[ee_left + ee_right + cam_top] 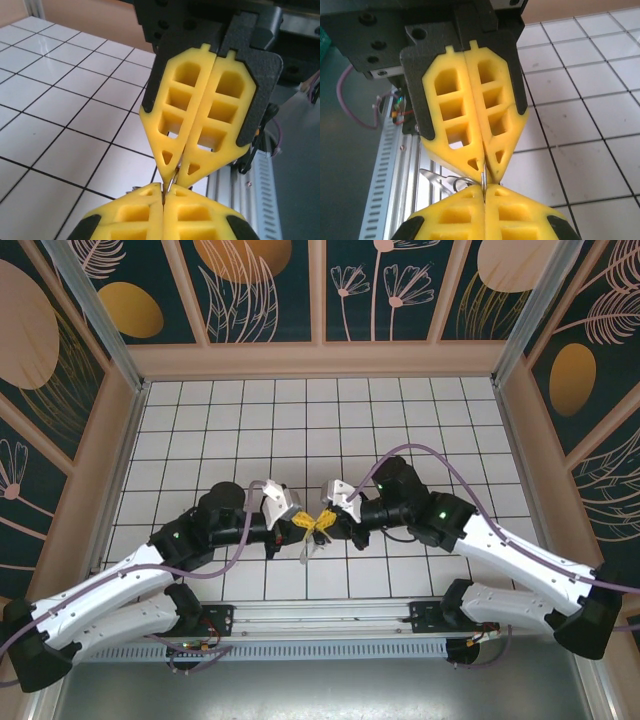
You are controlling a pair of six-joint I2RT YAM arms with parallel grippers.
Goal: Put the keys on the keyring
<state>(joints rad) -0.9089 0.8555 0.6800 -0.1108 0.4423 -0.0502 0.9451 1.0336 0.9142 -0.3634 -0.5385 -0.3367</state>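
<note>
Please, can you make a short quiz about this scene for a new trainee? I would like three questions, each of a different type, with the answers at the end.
1. True or false: the left gripper and the right gripper meet tip to tip over the tiled table.
2. Both grippers' jaws are: A) wide open; B) shut on a thin metal wire; C) one open, one shut.
3. Fill in: in the right wrist view, a small silvery key hangs to the ___ of that wire.
Key: 1 true; 2 B; 3 left.
</note>
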